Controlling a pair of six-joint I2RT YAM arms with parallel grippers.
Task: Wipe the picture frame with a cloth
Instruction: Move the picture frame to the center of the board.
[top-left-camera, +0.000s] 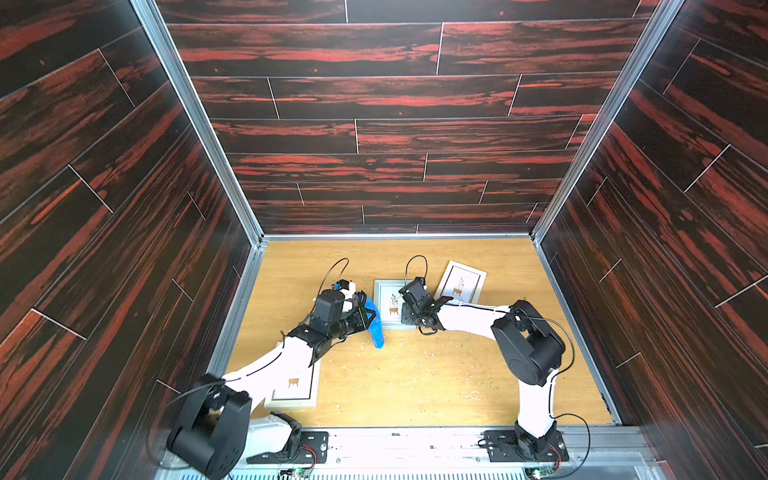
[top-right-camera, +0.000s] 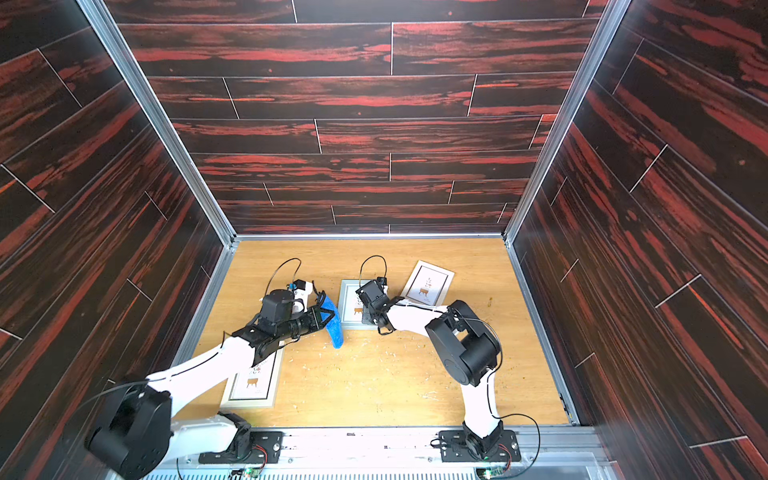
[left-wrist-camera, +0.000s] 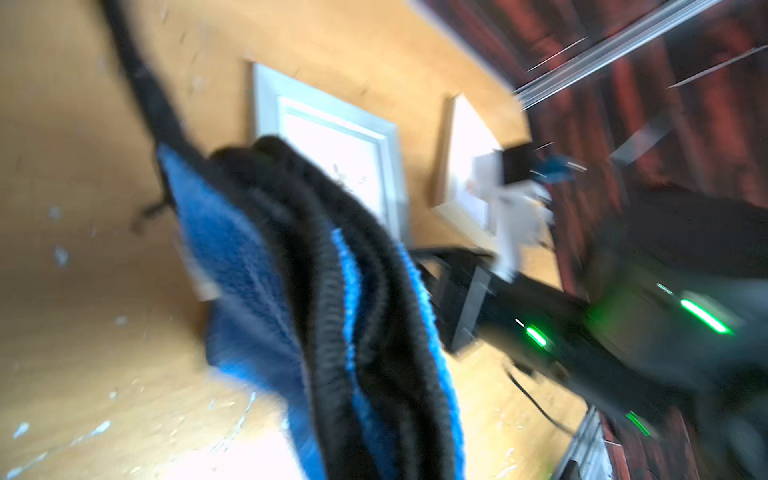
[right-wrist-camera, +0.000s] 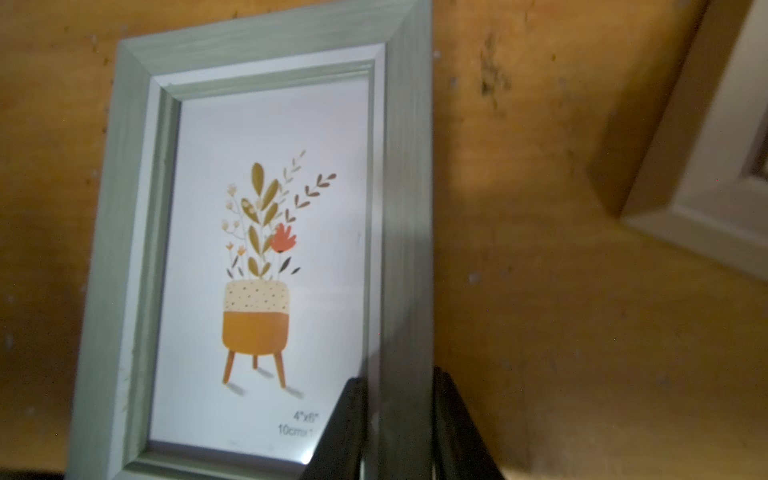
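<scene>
Risks first. The right gripper (right-wrist-camera: 399, 390) is clamped on one side rail of the grey-green wooden picture frame with a potted-plant print (right-wrist-camera: 266, 249), low near a corner, one finger on the glass side and one outside the rail. A hold that narrow and off-centre probably lets the frame pivot or slip once wiping pressure lands on the far or left part. The left gripper (top-left-camera: 365, 311) is shut on the bright blue fluffy cloth with black edging (top-left-camera: 374, 324), which hangs bunched in folds. The left wrist view, blurred, shows edging (left-wrist-camera: 332, 332) outermost, so the trim may meet the glass rather than the pile. A wide sweep rightward could knock the right gripper. Pale specks litter the light wooden bench (top-left-camera: 457, 374) and could be dragged onto the glass. Position: the frame (top-right-camera: 353, 303) lies mid-bench, and it is flat, not tipped up. The cloth (top-right-camera: 334, 328) hangs at its left edge, contact unclear. A cream frame (top-left-camera: 461, 282) sits far right, and another pale frame (top-left-camera: 295, 386) sits near left under the left arm.
</scene>
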